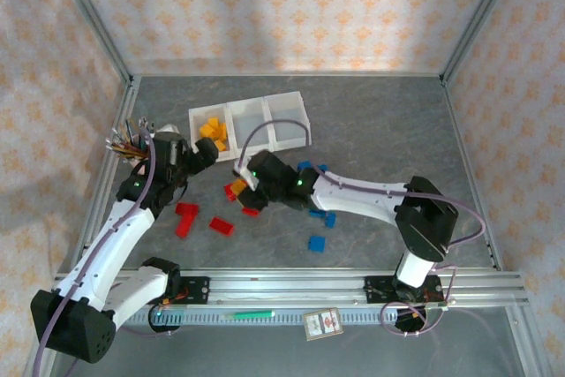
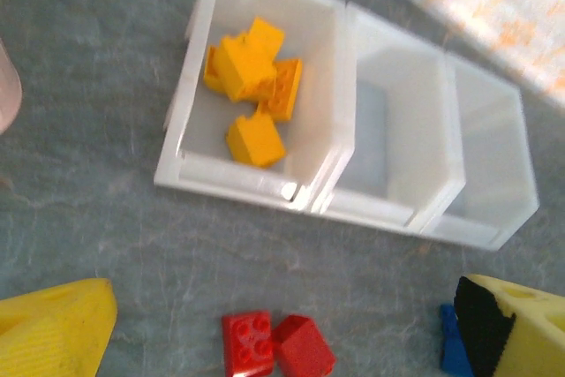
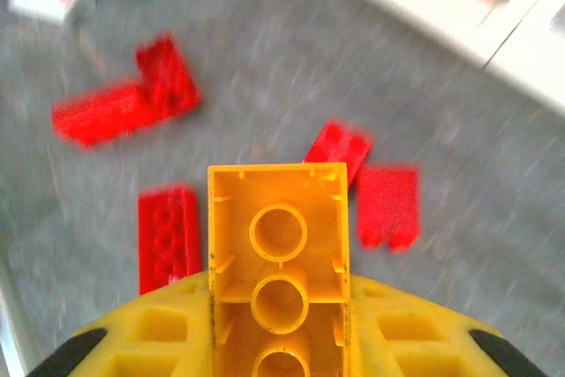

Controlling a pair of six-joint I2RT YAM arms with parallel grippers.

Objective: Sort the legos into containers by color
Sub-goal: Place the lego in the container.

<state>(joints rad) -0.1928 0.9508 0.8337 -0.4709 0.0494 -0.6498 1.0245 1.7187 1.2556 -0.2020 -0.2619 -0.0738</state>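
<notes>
The sorting is judged to be at an early stage. Several yellow-orange legos (image 2: 252,86) are lying in the left bin (image 2: 199,86) of the containers (image 2: 346,77), while the middle bin (image 2: 384,143) and the right bin (image 2: 490,161) are standing bare. Red bricks (image 1: 186,218) and blue bricks (image 1: 316,243) are being left scattered on the tabletop (image 1: 380,130), near of the containers. One yellow-orange brick (image 3: 278,236) is being gripped by the clenched right claw (image 1: 244,179), its hollow underside and round tubes showing. The left claw (image 1: 207,152) is being held spread and empty beside the left bin.
</notes>
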